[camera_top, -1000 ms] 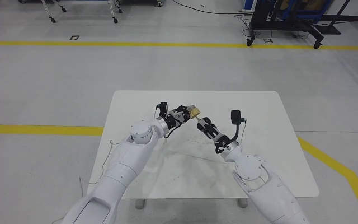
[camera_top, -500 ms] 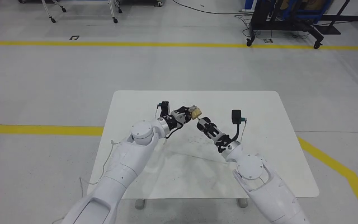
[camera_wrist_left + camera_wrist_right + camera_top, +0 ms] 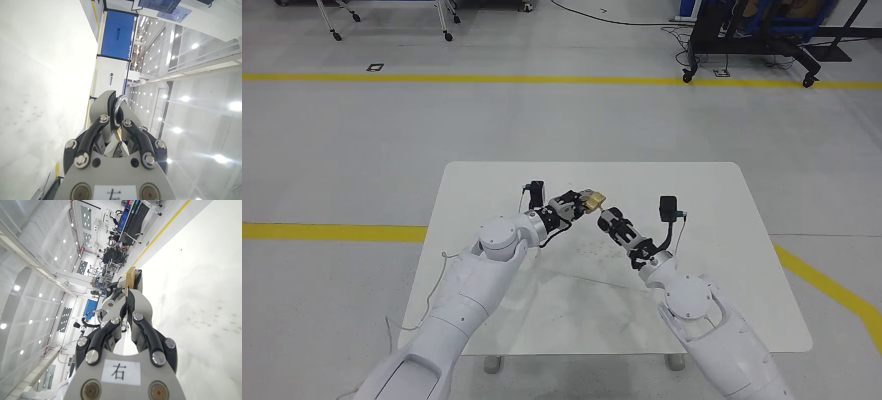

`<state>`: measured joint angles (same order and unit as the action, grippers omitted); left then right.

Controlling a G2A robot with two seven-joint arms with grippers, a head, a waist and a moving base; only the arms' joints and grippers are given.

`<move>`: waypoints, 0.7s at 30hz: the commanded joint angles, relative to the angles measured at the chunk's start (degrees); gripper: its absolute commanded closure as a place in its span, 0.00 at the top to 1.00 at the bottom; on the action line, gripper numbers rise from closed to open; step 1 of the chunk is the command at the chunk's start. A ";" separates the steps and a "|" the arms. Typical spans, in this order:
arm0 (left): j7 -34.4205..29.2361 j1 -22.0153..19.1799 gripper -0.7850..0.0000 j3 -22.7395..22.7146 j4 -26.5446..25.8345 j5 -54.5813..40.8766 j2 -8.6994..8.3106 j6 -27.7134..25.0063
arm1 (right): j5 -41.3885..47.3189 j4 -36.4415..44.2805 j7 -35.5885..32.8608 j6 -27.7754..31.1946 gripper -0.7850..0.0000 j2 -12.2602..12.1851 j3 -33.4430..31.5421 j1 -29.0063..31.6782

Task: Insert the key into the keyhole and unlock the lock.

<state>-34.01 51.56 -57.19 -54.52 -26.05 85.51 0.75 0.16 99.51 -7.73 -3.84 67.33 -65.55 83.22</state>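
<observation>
Brass shows between my two tools above the middle of the white bench (image 3: 722,210). It is the lock (image 3: 590,200), held off the surface. My left tool (image 3: 578,204) is clenched on it. In the left wrist view the fingers (image 3: 103,106) pinch the silver shackle (image 3: 122,101), and most of the brass body is hidden behind them, with one small corner peeking out lower down.

My right tool (image 3: 608,217) is clamped on the key (image 3: 129,297), which I see edge-on as a thin dark strip between the pads (image 3: 140,302). Its head is buried in the grip. The tip meets the keyhole (image 3: 128,286) in the lock's end face, but how far the blade has gone in I cannot tell — the fingers cover too much. From above the key is too small to make out. The two tools stand nose to nose there, nearly touching.

My bench is matt white, marked with faint dark specks (image 3: 215,315) and scuffs.

Around it lies a pale grey floor (image 3: 392,140) crossed by yellow lines (image 3: 442,77). A dark wheeled frame (image 3: 747,48) stands well beyond the far edge. The left wrist view catches a blue panel (image 3: 117,40) and rows of ceiling lights (image 3: 185,98). The right wrist view shows distant workstations (image 3: 132,220) — too far off to tell apart.
</observation>
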 commanded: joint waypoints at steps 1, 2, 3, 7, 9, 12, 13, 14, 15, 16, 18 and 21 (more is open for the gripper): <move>0.59 0.11 0.00 0.00 -0.28 0.89 -0.04 -0.36 | 0.04 -0.05 -1.47 -0.70 0.00 0.00 -0.21 -0.23; 0.78 0.19 0.00 0.00 -0.43 1.25 -0.06 -0.50 | 0.05 -0.03 -1.90 -1.04 0.00 -0.01 -0.42 -0.26; 0.84 0.26 0.00 -0.02 -0.52 1.30 -0.07 -0.52 | 0.06 0.03 -2.14 -1.21 0.00 -0.02 -0.57 -0.26; 1.42 0.51 0.00 -0.04 -1.20 2.78 -0.17 -1.14 | 0.79 0.40 -3.81 -1.60 0.00 -0.10 -1.69 0.06; 1.78 0.65 0.00 -0.01 -1.67 3.83 -0.24 -1.77 | 1.11 0.52 -4.72 -1.74 0.00 -0.15 -2.24 0.20; 1.80 1.05 0.00 0.11 -2.32 4.92 -0.31 -2.57 | 1.37 0.68 -5.85 -2.14 0.00 -0.19 -2.81 0.37; 1.84 1.20 0.00 0.09 -2.51 5.04 -0.32 -2.62 | 1.30 0.77 -6.33 -2.43 0.00 -0.20 -2.96 0.38; 1.85 1.27 0.00 0.06 -2.61 5.14 -0.32 -2.65 | 1.38 0.82 -6.70 -2.55 0.00 -0.20 -3.04 0.38; 1.83 1.31 0.00 0.04 -2.63 5.19 -0.33 -2.56 | 1.40 0.80 -6.91 -2.65 0.00 -0.20 -3.09 0.37; 1.82 1.33 0.00 0.00 -2.70 5.19 -0.33 -2.42 | 1.41 0.76 -7.20 -2.79 0.00 -0.19 -3.13 0.32; 1.65 1.39 0.00 -0.08 -2.82 5.25 -0.35 -2.41 | 1.49 0.63 -7.50 -2.96 0.00 -0.14 -3.17 0.23; 1.58 1.45 0.00 -0.19 -2.90 5.32 -0.35 -2.36 | 1.64 0.34 -7.73 -3.28 0.00 -0.05 -3.20 0.00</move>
<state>-32.42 52.99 -57.35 -57.40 -20.76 85.15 -1.63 1.75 99.93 -15.41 -7.03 67.25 -68.75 83.30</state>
